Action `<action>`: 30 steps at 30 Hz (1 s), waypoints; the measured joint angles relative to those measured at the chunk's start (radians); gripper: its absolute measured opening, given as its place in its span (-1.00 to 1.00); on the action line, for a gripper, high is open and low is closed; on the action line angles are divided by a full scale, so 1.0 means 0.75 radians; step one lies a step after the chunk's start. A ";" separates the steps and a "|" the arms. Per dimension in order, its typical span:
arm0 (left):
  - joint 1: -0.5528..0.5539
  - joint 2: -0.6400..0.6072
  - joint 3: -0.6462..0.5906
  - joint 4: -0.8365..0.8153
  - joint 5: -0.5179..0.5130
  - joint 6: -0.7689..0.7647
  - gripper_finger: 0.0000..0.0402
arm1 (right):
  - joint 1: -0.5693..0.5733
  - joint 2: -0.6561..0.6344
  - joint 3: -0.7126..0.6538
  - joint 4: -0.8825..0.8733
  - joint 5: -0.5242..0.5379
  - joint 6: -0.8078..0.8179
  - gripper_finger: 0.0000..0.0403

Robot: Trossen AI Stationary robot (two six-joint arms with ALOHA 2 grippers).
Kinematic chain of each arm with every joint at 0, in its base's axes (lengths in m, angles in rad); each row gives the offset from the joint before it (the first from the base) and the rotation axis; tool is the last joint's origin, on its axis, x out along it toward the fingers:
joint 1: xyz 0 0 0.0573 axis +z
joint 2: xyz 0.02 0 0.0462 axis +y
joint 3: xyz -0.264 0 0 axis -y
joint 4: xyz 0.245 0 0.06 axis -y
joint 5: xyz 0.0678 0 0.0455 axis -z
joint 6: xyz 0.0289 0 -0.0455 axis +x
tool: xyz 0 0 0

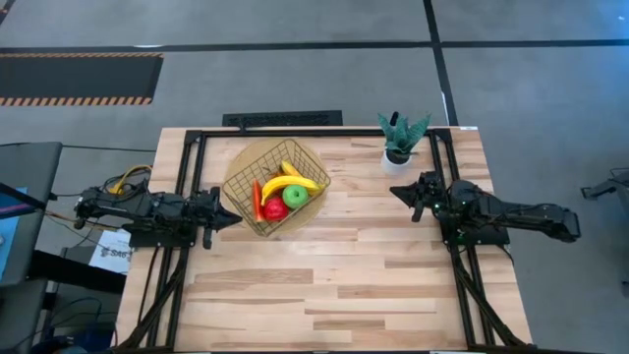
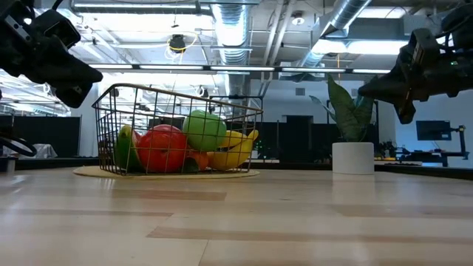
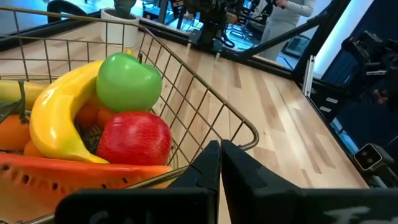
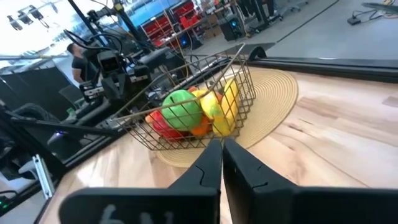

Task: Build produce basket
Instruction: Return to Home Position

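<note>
The wire-mesh basket stands on a round tan mat at the table's far middle. The produce lies inside it: yellow bananas, a red apple, a green apple, a red-orange watermelon slice and small orange pieces. My left gripper hovers shut just outside the basket's left corner, above the table. My right gripper hovers to the basket's right, well apart from it and pointing toward it. Its fingers are together with nothing between them.
A green potted plant in a white pot stands at the far right, just beyond my right gripper. A black frame borders the table's far and side edges. The near half of the wooden table carries no objects.
</note>
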 joint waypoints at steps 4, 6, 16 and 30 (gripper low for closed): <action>0.000 0.000 -0.001 -0.001 -0.002 0.018 -1.00 | 0.000 0.010 0.000 0.000 0.000 -0.001 -0.83; 0.000 0.000 -0.001 -0.001 -0.003 0.034 -1.00 | 0.000 0.010 -0.001 0.000 -0.001 -0.002 -0.83; 0.000 0.000 -0.001 -0.002 -0.004 0.029 -1.00 | 0.000 0.010 -0.001 0.000 -0.001 -0.004 -0.84; 0.000 0.000 -0.003 -0.003 -0.004 0.024 -1.00 | 0.000 0.009 -0.002 0.001 -0.001 -0.003 -0.84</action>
